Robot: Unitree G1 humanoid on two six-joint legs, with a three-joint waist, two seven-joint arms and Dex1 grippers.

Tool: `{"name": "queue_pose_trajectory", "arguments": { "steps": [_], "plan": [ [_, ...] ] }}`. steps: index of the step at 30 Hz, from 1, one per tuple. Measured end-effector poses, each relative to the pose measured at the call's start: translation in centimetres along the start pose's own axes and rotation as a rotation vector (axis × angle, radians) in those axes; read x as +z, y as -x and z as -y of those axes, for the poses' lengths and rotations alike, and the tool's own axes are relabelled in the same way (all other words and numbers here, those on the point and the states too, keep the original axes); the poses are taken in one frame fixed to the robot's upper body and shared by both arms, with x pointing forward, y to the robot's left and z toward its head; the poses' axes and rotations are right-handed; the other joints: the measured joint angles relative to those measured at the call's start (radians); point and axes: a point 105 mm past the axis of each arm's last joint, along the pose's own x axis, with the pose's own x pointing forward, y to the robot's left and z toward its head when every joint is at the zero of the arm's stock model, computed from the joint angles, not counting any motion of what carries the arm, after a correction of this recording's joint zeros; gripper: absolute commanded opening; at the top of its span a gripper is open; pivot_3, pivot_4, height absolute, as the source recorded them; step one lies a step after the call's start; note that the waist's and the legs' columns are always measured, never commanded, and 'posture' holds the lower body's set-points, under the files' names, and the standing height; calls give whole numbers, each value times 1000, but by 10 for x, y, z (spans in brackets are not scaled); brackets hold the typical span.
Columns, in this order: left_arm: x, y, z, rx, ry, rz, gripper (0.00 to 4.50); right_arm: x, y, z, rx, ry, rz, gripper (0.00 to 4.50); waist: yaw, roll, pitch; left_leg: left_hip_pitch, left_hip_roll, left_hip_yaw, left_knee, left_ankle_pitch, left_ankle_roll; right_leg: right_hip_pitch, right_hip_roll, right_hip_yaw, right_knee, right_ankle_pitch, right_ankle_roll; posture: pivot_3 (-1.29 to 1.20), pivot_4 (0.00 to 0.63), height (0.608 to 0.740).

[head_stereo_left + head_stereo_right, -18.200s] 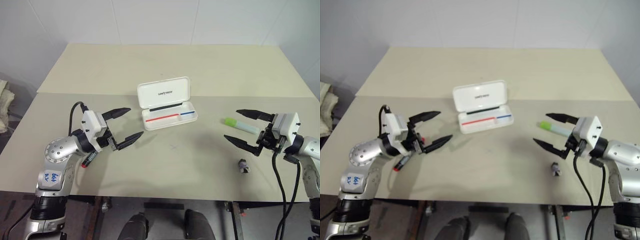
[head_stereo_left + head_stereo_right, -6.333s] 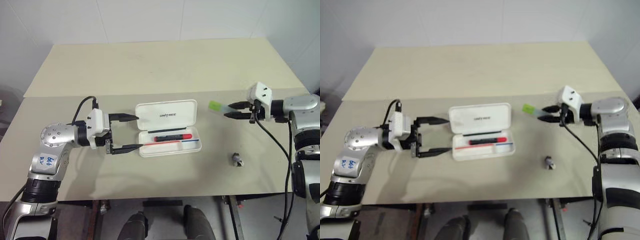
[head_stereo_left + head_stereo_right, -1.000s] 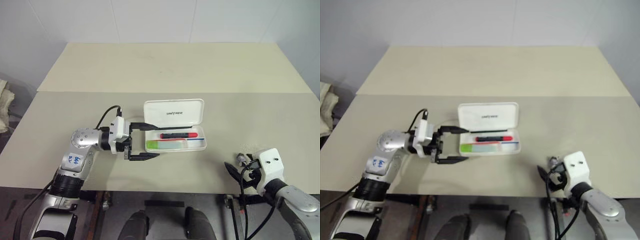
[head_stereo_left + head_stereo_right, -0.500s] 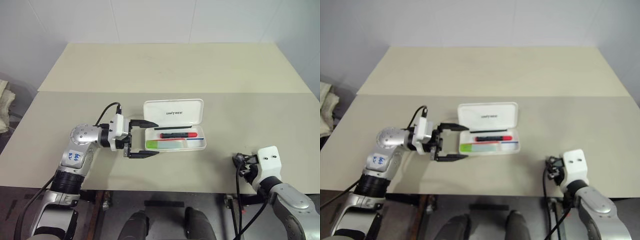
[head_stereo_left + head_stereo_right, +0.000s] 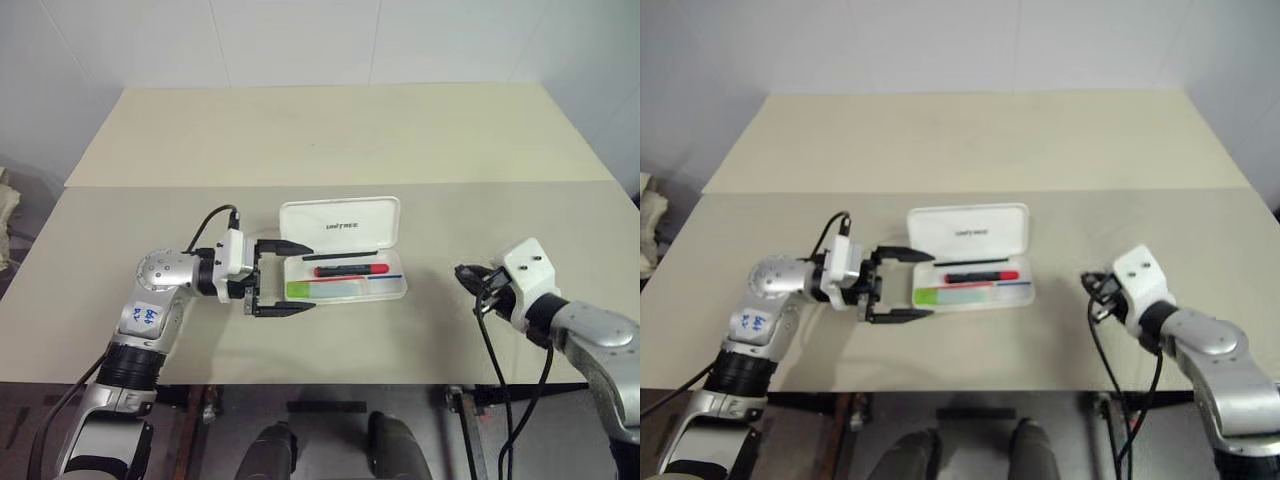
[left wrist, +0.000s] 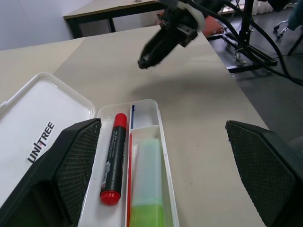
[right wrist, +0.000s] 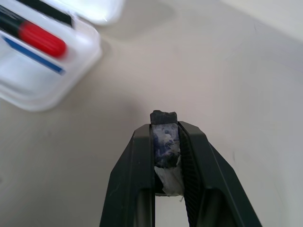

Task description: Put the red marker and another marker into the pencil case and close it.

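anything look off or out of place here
One thing: the right gripper is shut on a small dark purplish lump, which is not a marker. The red marker and the green marker both lie in the open pencil case, lid up. The left gripper is open beside the case.

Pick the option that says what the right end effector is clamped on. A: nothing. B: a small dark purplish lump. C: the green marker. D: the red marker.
B: the right end effector is shut on the small dark purplish lump, while the red marker and green marker lie in the pencil case.
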Motion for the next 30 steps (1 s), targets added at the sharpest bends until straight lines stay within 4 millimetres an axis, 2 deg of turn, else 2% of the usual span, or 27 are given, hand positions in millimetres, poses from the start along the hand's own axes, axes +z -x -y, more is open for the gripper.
{"name": "queue_pose_trajectory", "arguments": {
  "steps": [2, 5, 9, 15, 18, 20, 30],
  "plan": [
    [-2, 6, 1, 19, 4, -16, 4500, 16, -13, -6, 166, 108, 33, 378, -14, 1, 0, 0, 0, 3, 0, 0, 0, 0, 0, 2, 0, 2, 1, 0, 150, 740],
    [-3, 8, 3, 27, 3, -21, 4500, 38, -20, -12, 313, 236, 107, 378, -14, -1, 1, -1, 1, 3, 0, 2, -3, 0, 0, 1, -1, 2, 2, 0, 150, 740],
    [-5, 13, 5, 50, 7, -33, 4500, 41, -39, -33, 509, 296, 153, 378, -10, -1, 2, -3, 0, 3, 0, 2, -3, -1, 0, 1, -3, 2, 2, 0, 150, 740],
    [-8, 26, 9, 102, 11, -72, 4500, 50, -60, -57, 690, 349, 202, 378, -9, -2, 2, -3, 1, 3, 0, 1, -4, -2, 0, 1, -4, 2, 2, 0, 150, 740],
    [-9, 31, 16, 123, 14, -86, 4500, 44, -65, -71, 784, 374, 199, 378, -9, -2, 2, -4, 1, 3, -1, 1, -4, -2, 0, 1, -4, 2, 2, 0, 150, 740],
    [-8, 35, 18, 136, 15, -103, 4500, 34, -67, -71, 810, 372, 173, 378, -1, -2, 2, -4, 0, 3, 0, 1, -4, -2, 0, 1, -4, 2, 2, 0, 150, 740],
    [-3, 38, 23, 180, 9, -111, 4500, 38, -77, -55, 810, 416, 177, 378, -7, -2, 2, -3, 1, 3, 0, 2, -5, -3, 0, 1, -2, 2, 2, 0, 150, 740]
  ]
}}
